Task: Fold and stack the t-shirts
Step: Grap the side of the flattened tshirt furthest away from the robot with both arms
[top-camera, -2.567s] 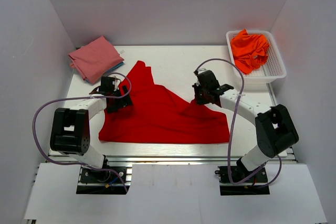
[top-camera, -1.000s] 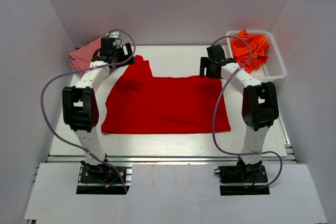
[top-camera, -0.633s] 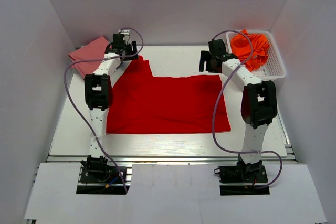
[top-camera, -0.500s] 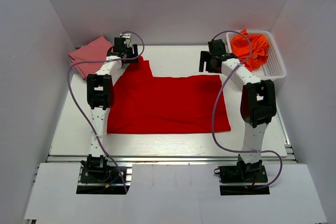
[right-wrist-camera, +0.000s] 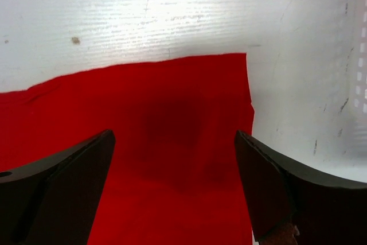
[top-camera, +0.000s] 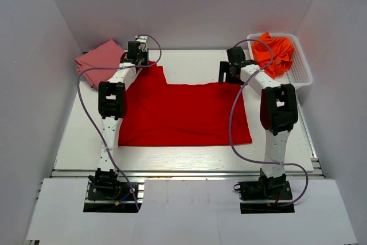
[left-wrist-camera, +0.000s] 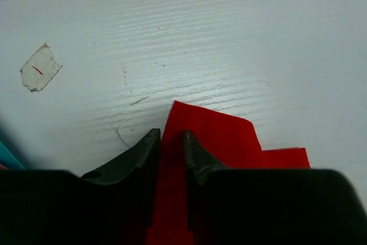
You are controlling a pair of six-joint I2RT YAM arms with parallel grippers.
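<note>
A bright red t-shirt (top-camera: 183, 113) lies spread flat across the middle of the table. My left gripper (top-camera: 139, 60) is at its far left corner. In the left wrist view the jaws (left-wrist-camera: 170, 137) are drawn narrow, and red cloth (left-wrist-camera: 218, 142) fills the slit between them. My right gripper (top-camera: 232, 74) hangs over the far right corner (right-wrist-camera: 229, 78), open wide (right-wrist-camera: 173, 137) with only flat cloth beneath. A dusty pink t-shirt (top-camera: 96, 58) lies folded at the far left. Orange t-shirts (top-camera: 275, 51) are heaped in the basket.
The white mesh basket (top-camera: 303, 78) stands at the far right, its wall just visible (right-wrist-camera: 361, 55) beside my right gripper. A scrap of tape (left-wrist-camera: 39, 68) is stuck on the table by the back wall. A teal sliver (left-wrist-camera: 7, 154) shows at the left edge.
My left gripper moved toward the far edge to the red shirt's corner and closed its jaws there. The right gripper is now open over its corner.
</note>
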